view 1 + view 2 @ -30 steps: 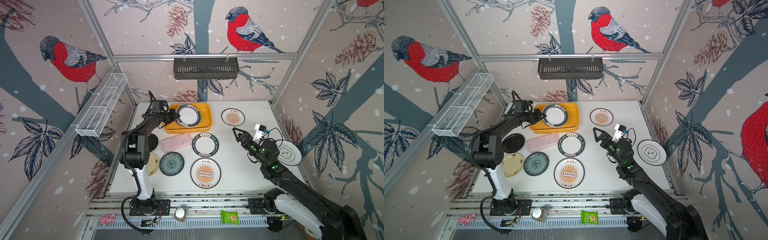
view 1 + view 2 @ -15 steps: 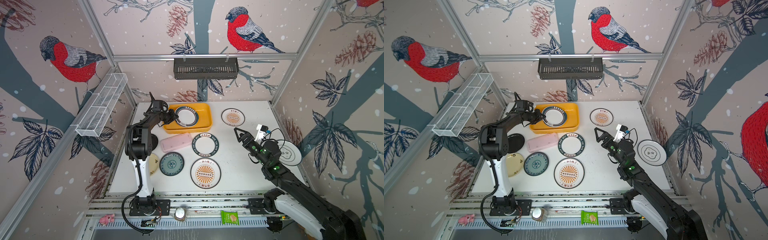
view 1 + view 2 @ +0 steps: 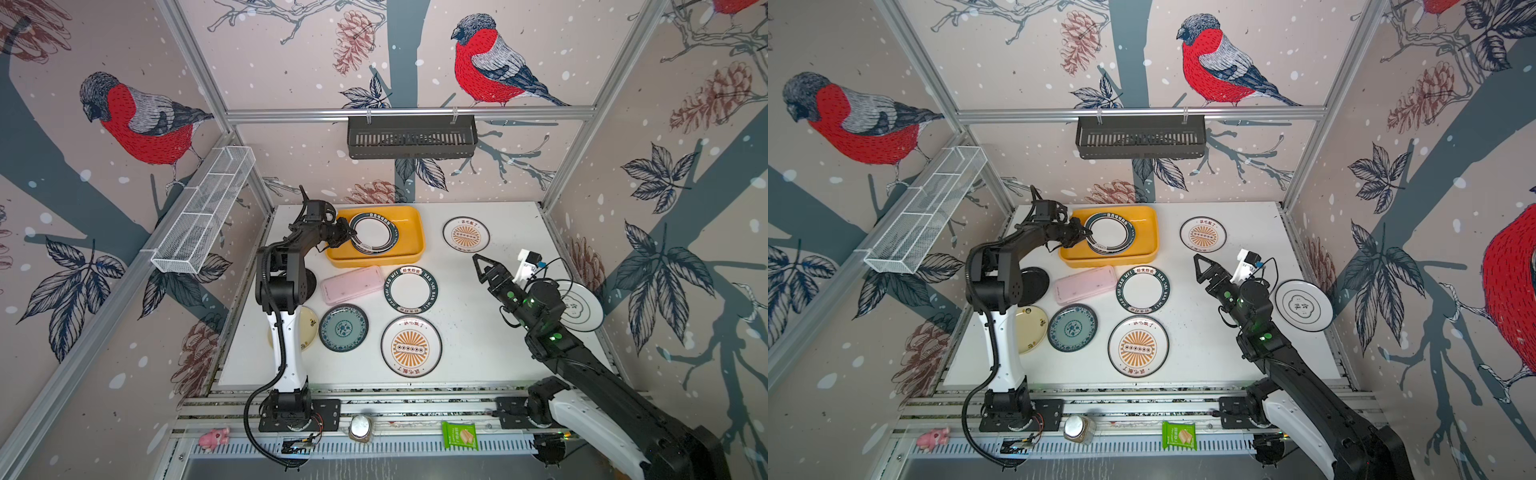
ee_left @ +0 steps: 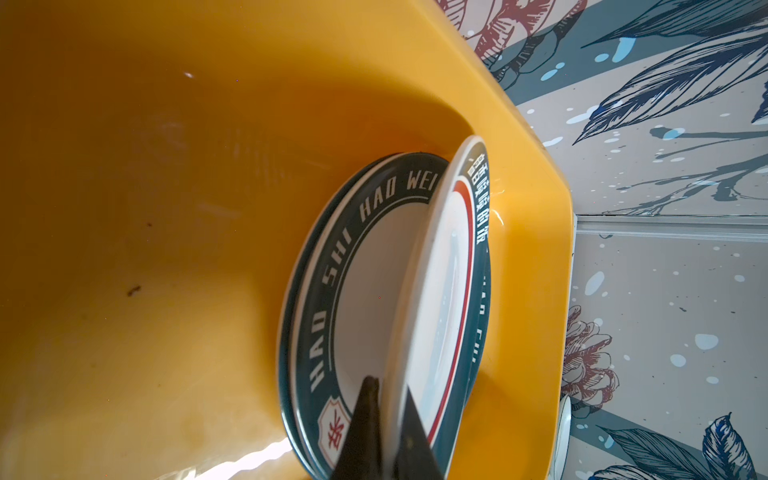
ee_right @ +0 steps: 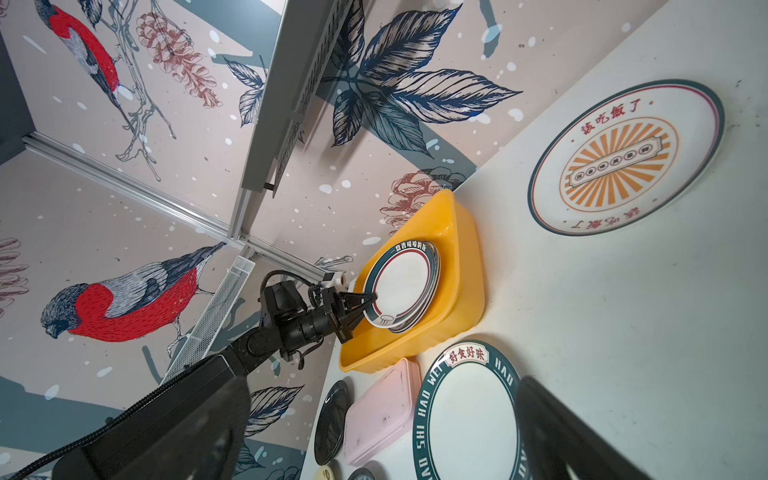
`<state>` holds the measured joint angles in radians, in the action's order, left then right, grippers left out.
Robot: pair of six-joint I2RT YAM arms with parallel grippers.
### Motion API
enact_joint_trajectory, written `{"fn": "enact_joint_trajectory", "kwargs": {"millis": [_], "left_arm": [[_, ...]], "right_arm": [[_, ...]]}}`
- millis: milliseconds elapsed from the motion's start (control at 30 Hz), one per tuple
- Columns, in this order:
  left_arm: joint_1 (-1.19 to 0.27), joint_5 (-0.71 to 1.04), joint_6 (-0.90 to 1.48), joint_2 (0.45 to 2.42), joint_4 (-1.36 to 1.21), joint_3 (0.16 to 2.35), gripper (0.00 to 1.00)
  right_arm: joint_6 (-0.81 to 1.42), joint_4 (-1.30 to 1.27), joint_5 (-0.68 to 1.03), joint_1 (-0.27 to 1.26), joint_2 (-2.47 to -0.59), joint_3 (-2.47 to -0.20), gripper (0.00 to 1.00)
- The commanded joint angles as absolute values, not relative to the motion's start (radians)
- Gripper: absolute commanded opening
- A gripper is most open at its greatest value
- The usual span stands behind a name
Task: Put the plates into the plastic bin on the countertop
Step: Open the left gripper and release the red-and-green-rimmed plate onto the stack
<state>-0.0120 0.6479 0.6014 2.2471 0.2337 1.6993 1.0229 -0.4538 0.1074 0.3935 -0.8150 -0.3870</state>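
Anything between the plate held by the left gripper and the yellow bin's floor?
Only two stacked green-rimmed round plates lying in the yellow plastic bin; the tilted white green-rimmed plate in the left gripper leans over them.

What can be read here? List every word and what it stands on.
"HAO SHI HAO WEI": rim of the middle plate in the plastic bin.
"HAO SHI HAO WEI", "好食好味": green-rimmed plate on the countertop.
"該吃飯了": sunburst plate, printed twice.
Too small to read: Chinese rim lettering on the tilted top plate.
Unclear: two characters on the cloud plate.
Blurred: print on the green packet.
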Motion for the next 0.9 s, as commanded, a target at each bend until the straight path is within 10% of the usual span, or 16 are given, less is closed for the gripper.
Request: {"fn": "enact_joint_trajectory", "kwargs": {"millis": [0,467,867], "left_arm": [[-0.011,0.642,0.576,2.261,0.271,1.718,0.11],[-0.011,0.630,0.529,2.250,0.321,1.735,0.58],[-0.026,0.656,0.480,2.201,0.327,1.702,0.73]], "right_arm": [[1.018,-0.467,0.112,0.387,-0.822,-0.394,1.00],[1.019,-0.480,0.121,0.381,-0.859,-0.402,1.00],[1.038,-0.496,0.113,0.376,-0.902,-0.376,1.00]]}}
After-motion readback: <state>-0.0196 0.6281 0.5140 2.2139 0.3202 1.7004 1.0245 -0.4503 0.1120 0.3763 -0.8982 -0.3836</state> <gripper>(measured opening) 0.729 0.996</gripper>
